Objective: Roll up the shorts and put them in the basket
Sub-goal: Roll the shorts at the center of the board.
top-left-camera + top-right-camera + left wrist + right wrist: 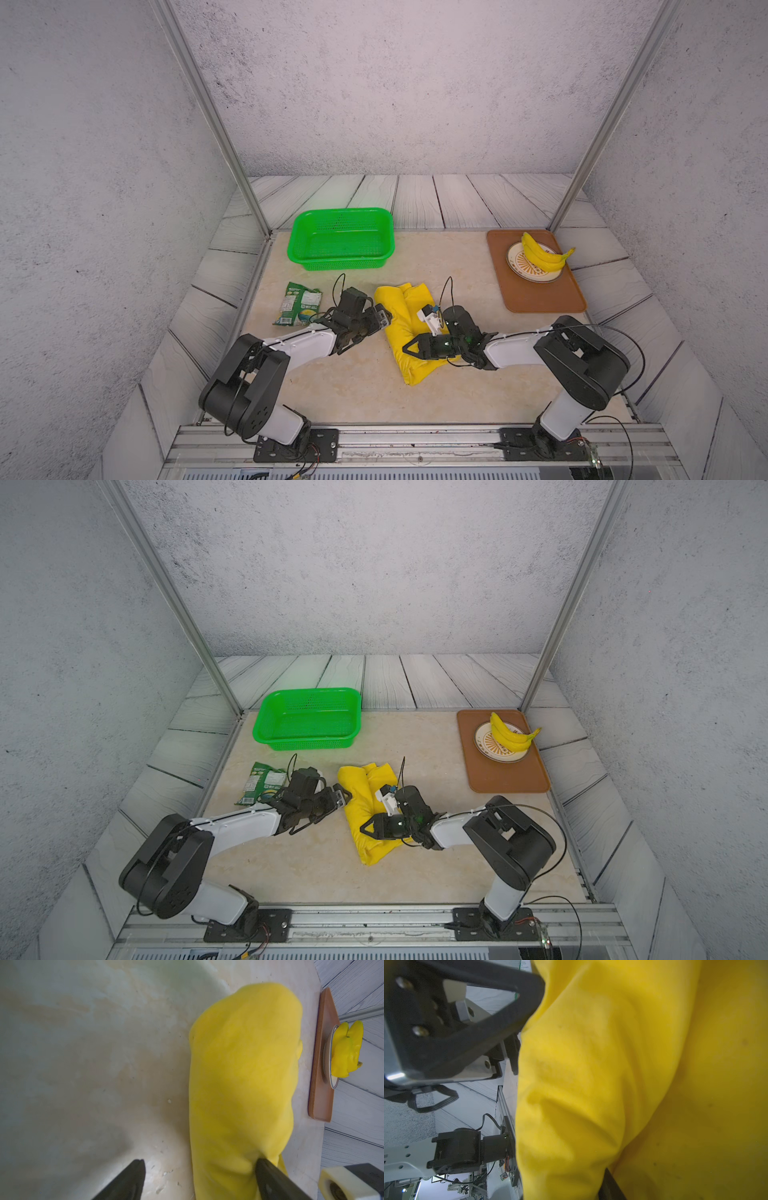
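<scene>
The yellow shorts (409, 299) lie as a long, partly rolled bundle in the middle of the table, seen in both top views (365, 783). My left gripper (386, 316) is at the bundle's left edge. In the left wrist view it (200, 1169) stands open: one finger (270, 1180) presses into the fabric (245, 1076) and the other is over bare table. My right gripper (406, 348) reaches in from the right, part open around a thick fold of the shorts. In the right wrist view the fold (571, 1084) hides all but one dark finger (609, 1186).
A green basket (345, 210) stands at the back left. A green snack bag (298, 305) lies left of my left gripper. At the right is a brown tray (540, 299) holding a plate (515, 266) with bananas (540, 253). Metal frame posts rise at the back corners.
</scene>
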Tool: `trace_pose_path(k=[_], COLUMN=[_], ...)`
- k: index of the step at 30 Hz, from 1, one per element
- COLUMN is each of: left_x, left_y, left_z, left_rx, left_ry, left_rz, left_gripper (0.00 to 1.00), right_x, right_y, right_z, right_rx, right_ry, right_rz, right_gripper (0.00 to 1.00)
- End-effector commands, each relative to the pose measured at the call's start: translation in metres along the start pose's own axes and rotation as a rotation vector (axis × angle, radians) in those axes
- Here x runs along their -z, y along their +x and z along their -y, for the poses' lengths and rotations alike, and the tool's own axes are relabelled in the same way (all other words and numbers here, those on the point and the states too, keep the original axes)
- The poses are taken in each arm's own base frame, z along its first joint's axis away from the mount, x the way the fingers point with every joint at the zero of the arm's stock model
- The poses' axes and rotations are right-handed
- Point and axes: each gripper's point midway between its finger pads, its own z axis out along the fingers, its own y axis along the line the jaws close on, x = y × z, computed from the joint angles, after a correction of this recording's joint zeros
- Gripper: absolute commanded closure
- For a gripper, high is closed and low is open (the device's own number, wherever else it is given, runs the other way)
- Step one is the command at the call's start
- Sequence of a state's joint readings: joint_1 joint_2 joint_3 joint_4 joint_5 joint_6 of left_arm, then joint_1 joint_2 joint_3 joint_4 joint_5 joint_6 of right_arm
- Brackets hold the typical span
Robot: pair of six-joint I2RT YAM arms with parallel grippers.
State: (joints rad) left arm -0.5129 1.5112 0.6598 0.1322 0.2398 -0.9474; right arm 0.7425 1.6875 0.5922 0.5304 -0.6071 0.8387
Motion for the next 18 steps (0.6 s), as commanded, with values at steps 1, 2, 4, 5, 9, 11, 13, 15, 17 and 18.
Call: trace_pose_path(k=[1,2,4,5,9,11,13,15,17,18], left_x=[-0.012,-0.017,-0.025,-0.027,-0.030,-0.029,-0.027,-0.027,-0.027,-0.026], left_y=[-0.007,-0.006,-0.005,-0.005,-0.008,-0.010,-0.009,-0.009,-0.008,-0.008], left_z=[0.009,0.006,0.000,-0.001,-0.005,-0.006,-0.007,-0.009,-0.009,-0.009], left_rx=[-0.018,-0.012,0.007,0.015,0.029,0.033,0.032,0.033,0.035,0.036], left_ry=[0.015,0.001,-0.014,-0.016,-0.040,-0.047,-0.049,-0.055,-0.056,-0.055], left_rz=[0.012,0.005,-0.007,-0.008,0.000,0.004,0.006,0.007,0.003,0.003], left_gripper=[0.23,0.33,0.53,0.65,0.98,1.00,1.00,1.00,1.00,1.00], right_x=[-0.001,0.000,0.003,0.006,0.024,0.036,0.050,0.065,0.079,0.087], right_y=[0.013,0.014,0.015,0.017,0.027,0.034,0.041,0.046,0.047,0.046], right_z=[0.019,0.021,0.025,0.027,0.040,0.048,0.056,0.061,0.062,0.061], right_rx=[-0.066,-0.063,-0.056,-0.049,-0.019,-0.004,0.015,0.036,0.057,0.077], right_ry=[0.047,0.056,0.091,0.117,0.248,0.321,0.402,0.476,0.540,0.575], right_rz=[-0.042,-0.047,-0.054,-0.060,-0.091,-0.113,-0.135,-0.157,-0.165,-0.167], right_gripper=[0.59,0.57,0.53,0.49,0.40,0.37,0.35,0.32,0.30,0.30])
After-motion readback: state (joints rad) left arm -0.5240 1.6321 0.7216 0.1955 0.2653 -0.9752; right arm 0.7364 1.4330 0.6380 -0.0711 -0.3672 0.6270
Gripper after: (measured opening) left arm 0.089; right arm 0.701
